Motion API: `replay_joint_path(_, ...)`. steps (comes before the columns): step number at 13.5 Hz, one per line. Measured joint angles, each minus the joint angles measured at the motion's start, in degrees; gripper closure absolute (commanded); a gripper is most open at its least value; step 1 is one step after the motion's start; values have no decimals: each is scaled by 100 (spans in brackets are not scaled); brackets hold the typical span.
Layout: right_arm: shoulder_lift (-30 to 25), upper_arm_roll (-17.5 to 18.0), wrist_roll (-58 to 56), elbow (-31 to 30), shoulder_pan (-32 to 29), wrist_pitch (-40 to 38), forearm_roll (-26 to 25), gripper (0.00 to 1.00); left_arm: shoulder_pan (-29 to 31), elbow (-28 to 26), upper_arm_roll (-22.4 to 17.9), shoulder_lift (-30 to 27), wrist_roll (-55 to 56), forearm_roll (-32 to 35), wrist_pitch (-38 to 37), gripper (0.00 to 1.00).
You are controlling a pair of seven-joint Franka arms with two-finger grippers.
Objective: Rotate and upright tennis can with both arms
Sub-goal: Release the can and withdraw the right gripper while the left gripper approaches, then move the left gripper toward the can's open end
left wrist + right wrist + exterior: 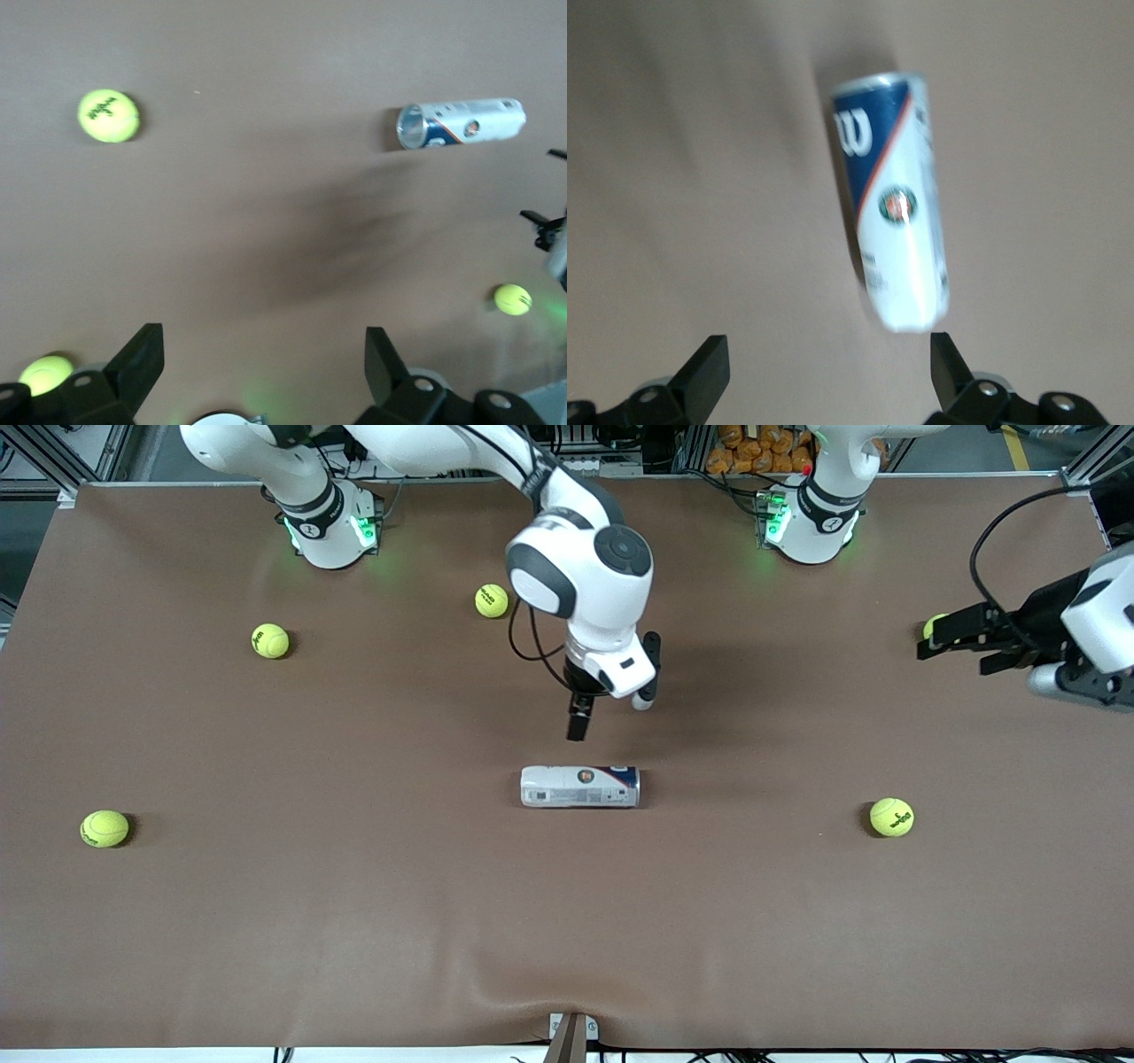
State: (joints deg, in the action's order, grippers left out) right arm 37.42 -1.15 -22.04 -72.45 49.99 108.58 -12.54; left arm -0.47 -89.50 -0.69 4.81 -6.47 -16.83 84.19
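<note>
The tennis can (580,786) lies on its side in the middle of the brown table, its navy end toward the left arm's end. The right wrist view shows its white W logo, with the can (893,204) just ahead of the fingertips. My right gripper (611,713) hangs open over the table beside the can, apart from it, and in its own view the gripper (828,350) has nothing between its fingers. My left gripper (952,646) moves open over the left arm's end of the table. From the left wrist view the can (461,124) shows its metallic rim, and that gripper (263,345) is empty.
Several yellow-green tennis balls lie scattered on the table: one (492,600) near the right arm, one (269,640) and one (104,828) toward the right arm's end, one (891,817) toward the left arm's end, one (935,627) by the left gripper.
</note>
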Motion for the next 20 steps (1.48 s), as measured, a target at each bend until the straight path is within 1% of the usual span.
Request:
replay_joint_path(1, -123, -21, 105, -3, -211, -60, 50, 0, 34, -1, -1, 124, -58, -150, 0, 0)
replay_joint_path(2, -213, -37, 143, -6, -519, -72, 211, 0, 76, -2, -2, 261, -120, -302, 1, 0)
replay_joint_path(5, -351, -73, 128, -10, -1721, -72, 940, 0, 371, -5, -14, 683, -390, -1061, 5, 0)
replay_joint_path(7, -445, -65, 102, -8, -2434, -211, 1117, 0, 554, -13, -25, 959, -558, -1551, 3, 0)
replay_joint_path(9, -626, -60, 169, -5, -2833, -567, 1177, 0, 582, -24, -23, 1257, -813, -2035, 3, 0)
replay_joint_path(12, -1003, -59, 521, -10, -3247, -1210, 1203, 0, 581, -65, -19, 1719, -1159, -2665, 3, 0)
replay_joint_path(14, -1329, -65, 602, -76, -3613, -1501, 1210, 0, 575, -214, -10, 1929, -1204, -3134, 4, 0)
replay_joint_path(18, -2093, -72, 721, -384, -4659, -2173, 1229, 0, 542, -722, 68, 1971, -1546, -3687, 167, 0)
replay_joint_path(20, -2540, -69, 819, -513, -4841, -2442, 1242, 0, 515, -1064, 123, 1973, -1861, -3903, 371, 0)
